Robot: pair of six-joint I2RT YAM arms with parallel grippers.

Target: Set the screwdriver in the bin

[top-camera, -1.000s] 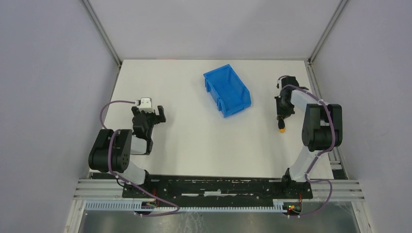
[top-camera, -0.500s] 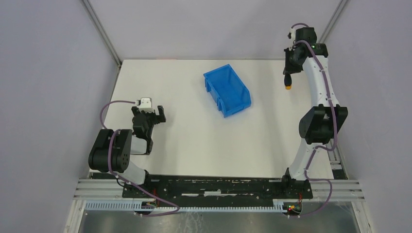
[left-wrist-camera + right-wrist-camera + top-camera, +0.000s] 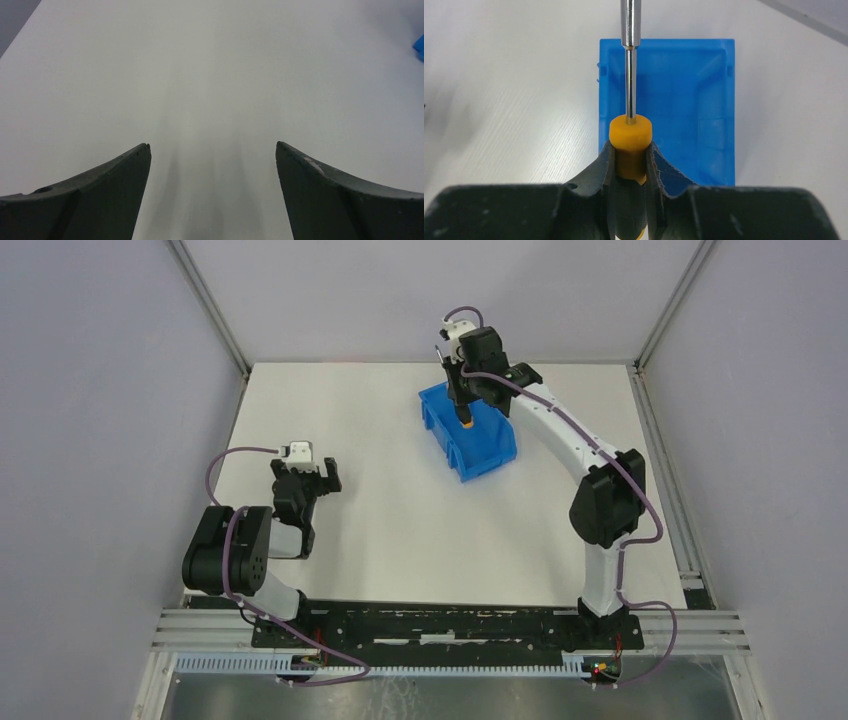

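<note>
We hold the screwdriver (image 3: 630, 134) over the bin (image 3: 706, 95).
Our right gripper (image 3: 630, 150) is clamped on the orange handle, with the grey shaft stretched across the blue bin's open inside, at the far middle of the table (image 3: 400, 540). Our left gripper (image 3: 212, 147) sits near left, jaws spread wide.

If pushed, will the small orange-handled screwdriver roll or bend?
The small orange-handled screwdriver has a round handle, so it would probably roll. Its thin grey metal shaft looks straight and stiff; bending seems unlikely. The right gripper alone holds it, so likely light.
</note>
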